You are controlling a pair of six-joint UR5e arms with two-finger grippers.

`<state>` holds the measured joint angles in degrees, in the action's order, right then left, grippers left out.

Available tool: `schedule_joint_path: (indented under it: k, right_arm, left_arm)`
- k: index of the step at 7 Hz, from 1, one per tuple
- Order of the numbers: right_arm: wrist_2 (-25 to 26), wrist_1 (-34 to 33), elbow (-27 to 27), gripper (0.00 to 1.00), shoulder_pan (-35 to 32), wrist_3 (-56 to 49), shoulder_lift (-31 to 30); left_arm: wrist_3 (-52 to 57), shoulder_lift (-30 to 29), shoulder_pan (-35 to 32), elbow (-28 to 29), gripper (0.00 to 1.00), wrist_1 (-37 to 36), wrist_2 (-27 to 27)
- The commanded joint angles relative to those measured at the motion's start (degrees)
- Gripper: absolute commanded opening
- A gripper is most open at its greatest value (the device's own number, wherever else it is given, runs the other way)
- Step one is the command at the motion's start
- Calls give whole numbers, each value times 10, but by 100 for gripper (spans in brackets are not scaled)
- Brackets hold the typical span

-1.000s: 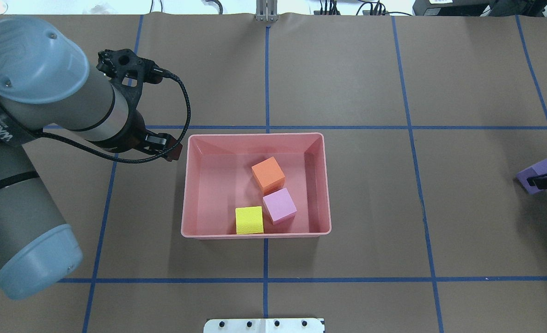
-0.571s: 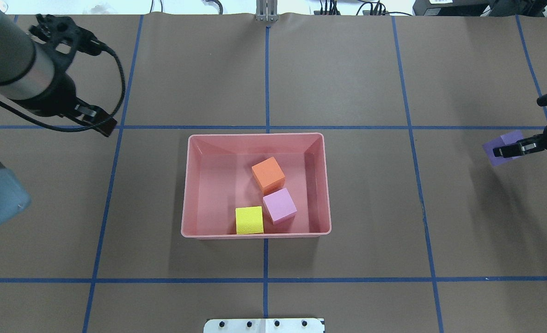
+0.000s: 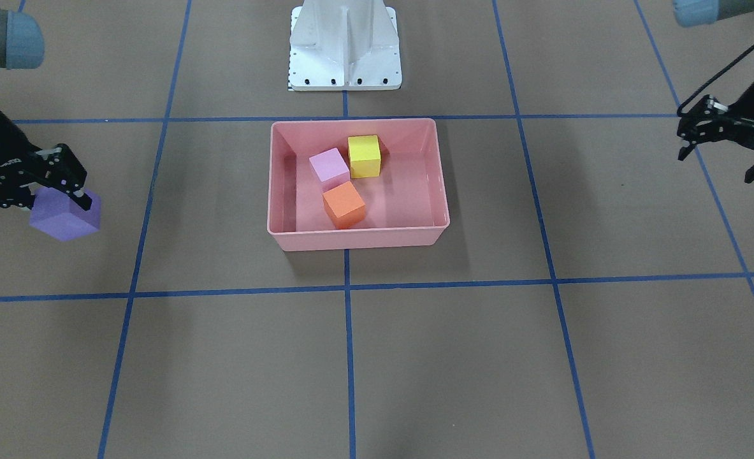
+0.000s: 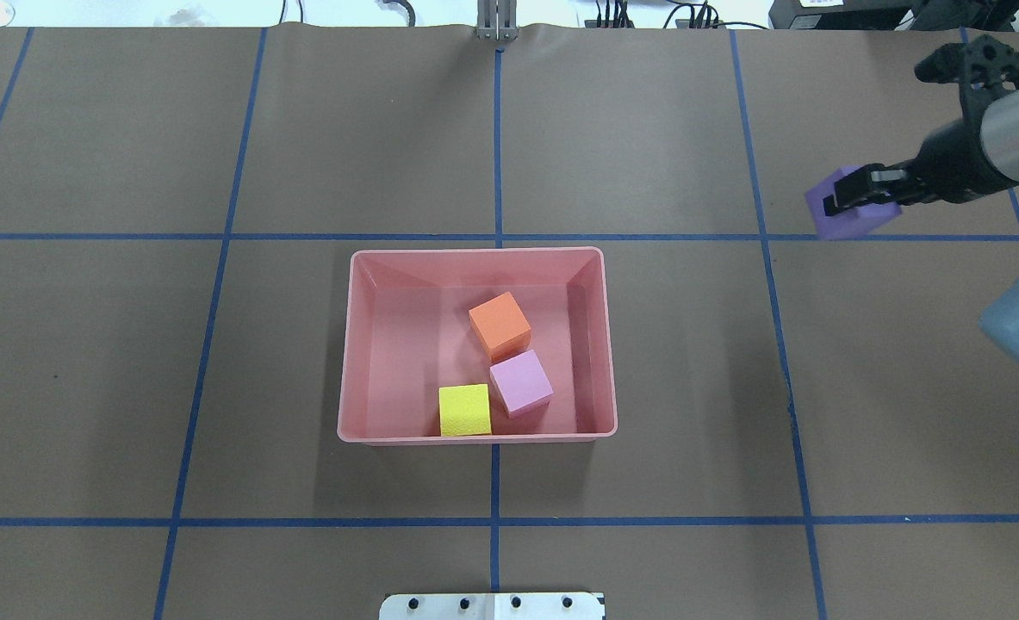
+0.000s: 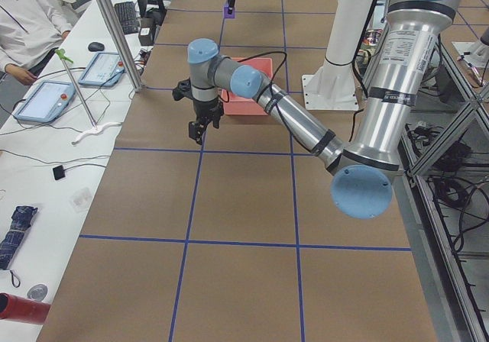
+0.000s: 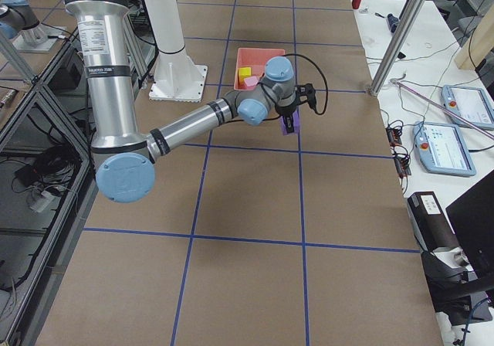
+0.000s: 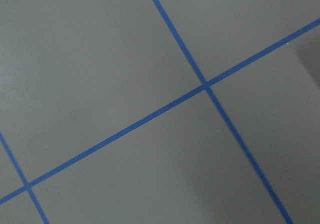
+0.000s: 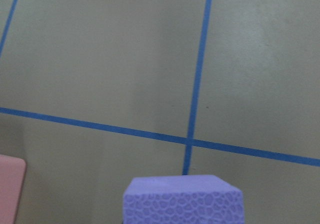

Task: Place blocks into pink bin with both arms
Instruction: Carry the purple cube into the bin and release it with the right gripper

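Since 0.6 s ago, my right pincer (image 4: 841,207) has carried the purple cube (image 4: 854,224) in from the overhead view's right edge, farther from my base and across a blue tape line (image 4: 647,237). My left pincer (image 3: 719,164) has drawn back to that view's far left edge.

The right pincer is clenched on the purple cube, its 2 fingers on opposite sides. It holds the cube lifted off the brown paper (image 4: 647,129), well apart from the salmon-pink bin (image 4: 475,251) and off to its right. The left pincer hangs released and holds nothing, its 2 fingers spread, well to the bin's other side.

3 cubes lie inside the bin. The orange cube (image 4: 500,325) is near the middle. The light pink cube (image 4: 520,383) is just beside it. The yellow cube (image 4: 464,410) sits against the wall nearest my base.
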<state>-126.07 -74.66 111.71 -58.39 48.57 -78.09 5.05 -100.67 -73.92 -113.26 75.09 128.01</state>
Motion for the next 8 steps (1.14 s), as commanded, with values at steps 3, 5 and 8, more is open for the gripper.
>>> schedule_joint_path:
  k: [3,5,8]
  right_arm:
    - [154,-205,20,0,168,214,230]
    - [269,-254,-30,0,267,325,329]
    - [356,-255,-148,59,344,412,431]
  left_arm:
    - [31,66,-107,58,100,69,8]
    - [30,66,-106,59,100,68,8]
    - [26,65,-105,59,100,68,8]
